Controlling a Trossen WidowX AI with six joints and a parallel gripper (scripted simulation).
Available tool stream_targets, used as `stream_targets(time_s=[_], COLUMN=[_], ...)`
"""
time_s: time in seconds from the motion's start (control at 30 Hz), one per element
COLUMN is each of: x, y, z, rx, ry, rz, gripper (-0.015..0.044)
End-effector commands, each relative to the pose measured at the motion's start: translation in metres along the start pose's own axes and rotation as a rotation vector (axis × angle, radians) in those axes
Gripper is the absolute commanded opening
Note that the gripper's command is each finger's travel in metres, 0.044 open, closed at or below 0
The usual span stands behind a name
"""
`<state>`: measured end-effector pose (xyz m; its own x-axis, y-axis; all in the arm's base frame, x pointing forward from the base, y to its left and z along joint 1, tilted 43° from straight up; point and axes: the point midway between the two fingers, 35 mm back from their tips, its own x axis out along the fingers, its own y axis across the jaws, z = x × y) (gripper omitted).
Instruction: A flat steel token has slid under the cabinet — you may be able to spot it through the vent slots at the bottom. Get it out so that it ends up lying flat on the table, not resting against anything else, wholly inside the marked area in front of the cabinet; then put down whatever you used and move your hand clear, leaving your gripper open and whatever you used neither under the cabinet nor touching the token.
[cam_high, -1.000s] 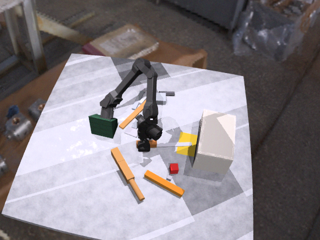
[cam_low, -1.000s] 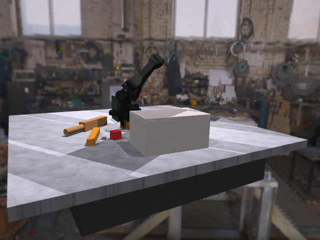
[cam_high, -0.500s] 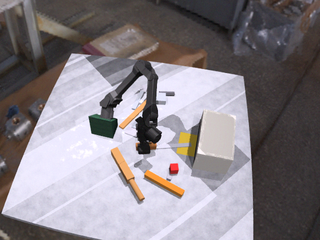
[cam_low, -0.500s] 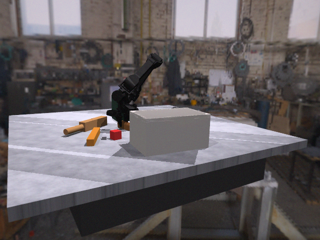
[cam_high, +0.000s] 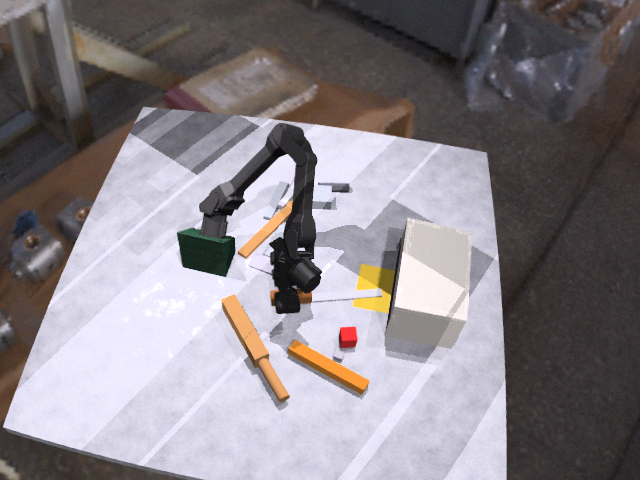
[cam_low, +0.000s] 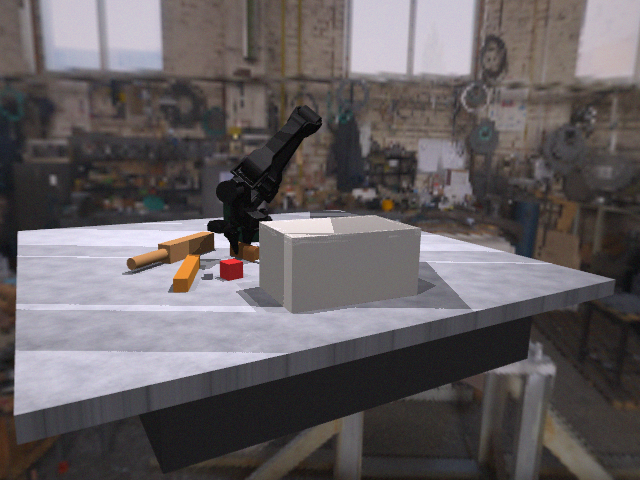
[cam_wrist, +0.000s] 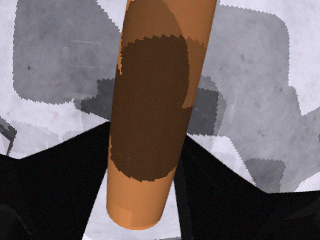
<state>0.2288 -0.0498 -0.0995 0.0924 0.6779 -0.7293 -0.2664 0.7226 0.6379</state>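
My gripper (cam_high: 289, 298) (cam_low: 235, 246) is shut on the orange round handle (cam_high: 305, 296) (cam_low: 250, 252) (cam_wrist: 150, 90) of a long tool, low over the table. The tool's thin pale blade (cam_high: 341, 296) points at the cabinet (cam_high: 431, 268) (cam_low: 356, 271) and crosses over the yellow marked area (cam_high: 372, 277). Its tip ends over that area, a little short of the cabinet's front. Whether the blade touches the table cannot be told. The steel token is not visible in any view; the vent slots are not in clear view.
A red cube (cam_high: 348, 336) (cam_low: 231, 269), a small grey block (cam_high: 338, 355) (cam_low: 207, 276) and an orange bar (cam_high: 328, 366) (cam_low: 186, 273) lie beside the blade's side of the table. An orange paddle-shaped piece (cam_high: 245, 330) (cam_low: 188, 246) lies nearby. Another orange bar (cam_high: 263, 231) and grey pieces lie behind the arm.
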Motion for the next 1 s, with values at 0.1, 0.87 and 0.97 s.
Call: stream_targets(time_s=[0.1,0.87,0.97], x=[-0.002,-0.003,-0.003], y=[-0.011,-0.035,-0.038], z=[-0.001,-0.007,-0.008], rx=[-0.005,-0.010,-0.011], ry=[0.000,0.000,0.000], rz=[-0.008,-0.010,-0.010], gripper=[0.0000,0.0000,0.0000])
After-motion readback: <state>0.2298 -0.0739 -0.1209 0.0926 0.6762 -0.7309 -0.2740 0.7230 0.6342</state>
